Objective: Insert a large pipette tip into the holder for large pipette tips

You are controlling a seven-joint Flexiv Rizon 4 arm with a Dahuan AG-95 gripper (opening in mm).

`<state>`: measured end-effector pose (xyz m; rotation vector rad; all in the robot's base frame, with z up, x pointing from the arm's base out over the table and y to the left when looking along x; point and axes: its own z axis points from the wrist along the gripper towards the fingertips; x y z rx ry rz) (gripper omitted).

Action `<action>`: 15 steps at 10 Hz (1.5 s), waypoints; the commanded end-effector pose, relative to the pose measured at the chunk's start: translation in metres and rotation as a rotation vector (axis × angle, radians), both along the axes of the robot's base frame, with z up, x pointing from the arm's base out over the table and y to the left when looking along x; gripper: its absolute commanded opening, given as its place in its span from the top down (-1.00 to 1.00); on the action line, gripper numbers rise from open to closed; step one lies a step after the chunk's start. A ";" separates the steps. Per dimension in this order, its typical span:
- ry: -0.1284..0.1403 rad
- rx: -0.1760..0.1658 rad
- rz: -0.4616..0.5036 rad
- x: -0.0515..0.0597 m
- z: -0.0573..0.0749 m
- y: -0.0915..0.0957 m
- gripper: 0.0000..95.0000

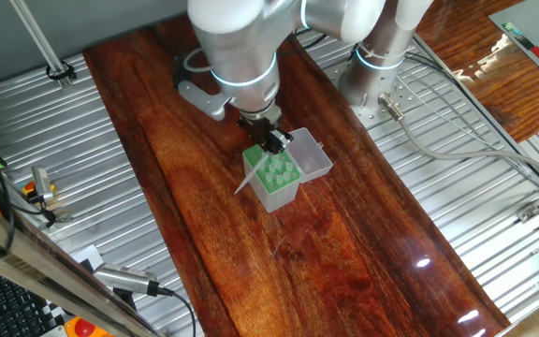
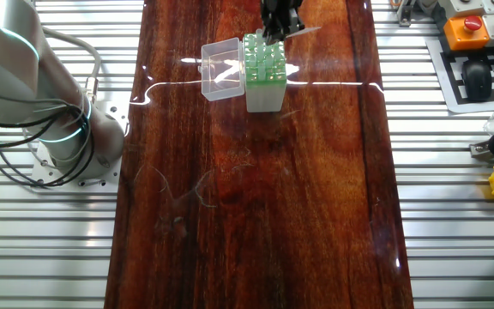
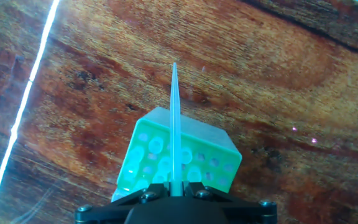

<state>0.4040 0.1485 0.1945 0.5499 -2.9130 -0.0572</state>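
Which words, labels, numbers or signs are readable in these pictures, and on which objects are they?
None can be read.
The green holder and the pipette tip in the gripper show no markings.
The control box with buttons, at the other fixed view's top right, is too small and blurred to read.

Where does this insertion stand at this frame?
Done: gripper holds the large pipette tip, and the holder's clear lid is open. In hand: tip held over the hole grid. Left: lower it into a hole; it isn't seated yet.
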 end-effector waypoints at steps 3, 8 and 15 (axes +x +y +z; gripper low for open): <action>0.002 -0.011 0.032 0.005 0.005 -0.035 1.00; -0.005 -0.002 0.133 0.014 -0.002 -0.085 1.00; 0.003 -0.050 0.038 0.014 -0.002 -0.085 1.00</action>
